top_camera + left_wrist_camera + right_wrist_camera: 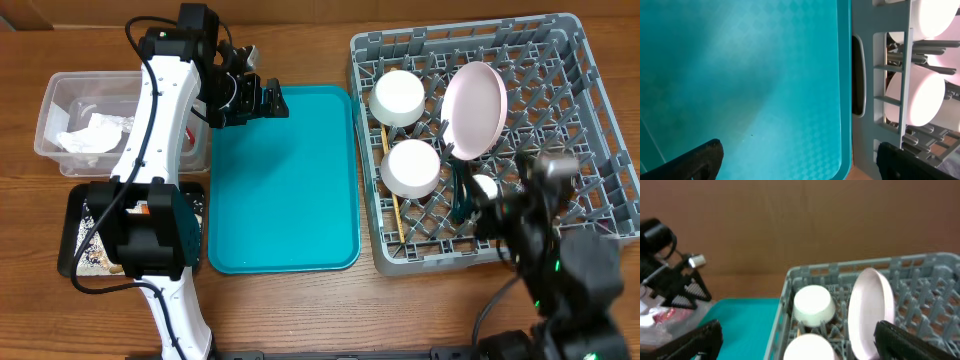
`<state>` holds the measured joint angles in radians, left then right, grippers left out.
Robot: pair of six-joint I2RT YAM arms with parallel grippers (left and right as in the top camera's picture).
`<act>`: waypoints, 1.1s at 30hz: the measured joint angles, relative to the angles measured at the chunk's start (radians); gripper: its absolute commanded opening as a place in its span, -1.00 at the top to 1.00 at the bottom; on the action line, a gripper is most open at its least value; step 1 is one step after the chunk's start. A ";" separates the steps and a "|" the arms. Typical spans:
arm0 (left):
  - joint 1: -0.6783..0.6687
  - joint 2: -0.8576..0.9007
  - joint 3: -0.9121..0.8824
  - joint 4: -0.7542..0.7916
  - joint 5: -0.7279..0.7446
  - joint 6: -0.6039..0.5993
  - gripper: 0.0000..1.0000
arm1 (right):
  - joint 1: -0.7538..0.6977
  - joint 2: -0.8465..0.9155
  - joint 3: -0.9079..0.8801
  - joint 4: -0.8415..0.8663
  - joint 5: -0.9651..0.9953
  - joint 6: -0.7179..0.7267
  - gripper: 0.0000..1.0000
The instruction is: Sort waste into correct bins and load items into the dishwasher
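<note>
The grey dish rack (590,60) holds two white bowls (398,97) (412,167), the upright pale pink plate (473,108), a small white cup (486,187) and chopsticks (393,195). My left gripper (262,100) is open and empty over the teal tray's far left corner; in the left wrist view (800,167) mostly tray shows between its fingers. My right gripper (470,205) is open and empty at the rack's near side, next to the cup. The clear tub (50,95) holds the white napkin (95,135). The black tray (72,235) holds beige scraps (95,245).
The teal tray (280,190) lies bare between the bins and the rack. The left arm's body covers part of both bins. In the right wrist view the plate (867,310) and a bowl (812,305) stand in the rack (840,270).
</note>
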<state>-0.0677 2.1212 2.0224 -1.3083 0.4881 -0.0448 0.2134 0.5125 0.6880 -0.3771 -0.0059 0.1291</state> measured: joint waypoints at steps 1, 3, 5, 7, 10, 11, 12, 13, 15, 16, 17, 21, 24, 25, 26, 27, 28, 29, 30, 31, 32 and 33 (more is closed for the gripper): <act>0.000 0.000 0.000 0.001 -0.002 0.000 -1.00 | -0.008 -0.049 -0.062 0.054 0.002 0.000 -1.00; 0.000 0.000 0.000 0.000 -0.002 0.000 -1.00 | -0.024 -0.156 -0.191 0.152 0.005 0.001 -1.00; 0.000 0.000 0.000 0.001 -0.002 0.000 -1.00 | -0.041 -0.255 -0.311 0.231 0.006 0.002 -1.00; 0.000 0.000 0.000 0.001 -0.002 0.000 -1.00 | -0.059 -0.334 -0.409 0.301 0.004 0.014 -1.00; 0.000 0.000 0.000 0.000 -0.002 0.000 -1.00 | -0.088 -0.423 -0.515 0.333 0.003 0.033 -1.00; 0.000 0.000 0.000 0.000 -0.002 0.000 -1.00 | -0.095 -0.444 -0.537 0.333 0.003 0.039 -1.00; 0.000 0.000 0.000 0.000 -0.003 0.000 -1.00 | -0.101 -0.467 -0.562 0.333 0.003 0.043 -1.00; 0.000 0.000 0.000 0.001 -0.002 0.000 -1.00 | -0.103 -0.478 -0.571 0.332 0.003 0.045 -1.00; 0.000 0.000 0.000 0.000 -0.002 0.000 -1.00 | -0.110 -0.494 -0.588 0.336 0.003 0.050 -1.00; 0.000 0.000 0.000 0.000 -0.002 0.000 -1.00 | -0.112 -0.497 -0.594 0.340 0.003 0.052 -1.00; 0.000 0.000 0.000 0.000 -0.003 0.000 -1.00 | -0.116 -0.498 -0.601 0.340 0.003 0.053 -1.00; 0.000 0.000 0.000 0.000 -0.002 0.000 -1.00 | -0.116 -0.498 -0.634 0.340 0.003 0.054 -1.00; 0.000 0.000 0.000 0.000 -0.002 0.000 -1.00 | -0.116 -0.499 -0.665 0.309 0.002 0.054 -1.00; 0.000 0.000 0.000 0.000 -0.002 0.000 -1.00 | -0.116 -0.499 -0.669 0.291 -0.002 0.052 -1.00; 0.000 0.000 0.000 0.000 -0.003 0.000 -1.00 | -0.116 -0.498 -0.669 0.283 -0.005 0.044 -1.00; 0.000 0.000 0.000 0.001 -0.003 0.000 -1.00 | -0.116 -0.498 -0.669 0.287 -0.008 0.034 -1.00; 0.000 0.000 0.000 0.000 -0.002 0.000 -1.00 | -0.116 -0.499 -0.669 0.287 -0.012 0.020 -1.00; 0.000 0.000 0.000 0.000 -0.002 0.000 -1.00 | -0.116 -0.499 -0.669 0.287 -0.014 0.005 -1.00; 0.000 0.000 0.000 0.000 -0.003 0.000 -1.00 | -0.116 -0.499 -0.669 0.287 -0.015 -0.013 -1.00; 0.000 0.000 0.000 0.000 -0.003 0.000 -1.00 | -0.116 -0.499 -0.669 0.287 -0.016 -0.031 -1.00; 0.000 0.000 0.000 0.000 -0.002 0.000 -1.00 | -0.116 -0.499 -0.669 0.287 -0.016 -0.048 -1.00; 0.000 0.000 0.000 0.000 -0.002 0.000 -1.00 | -0.116 -0.499 -0.669 0.287 -0.016 -0.065 -1.00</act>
<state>-0.0677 2.1208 2.0224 -1.3079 0.4858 -0.0448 0.0978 0.0139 0.0185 -0.0898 -0.0223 0.0639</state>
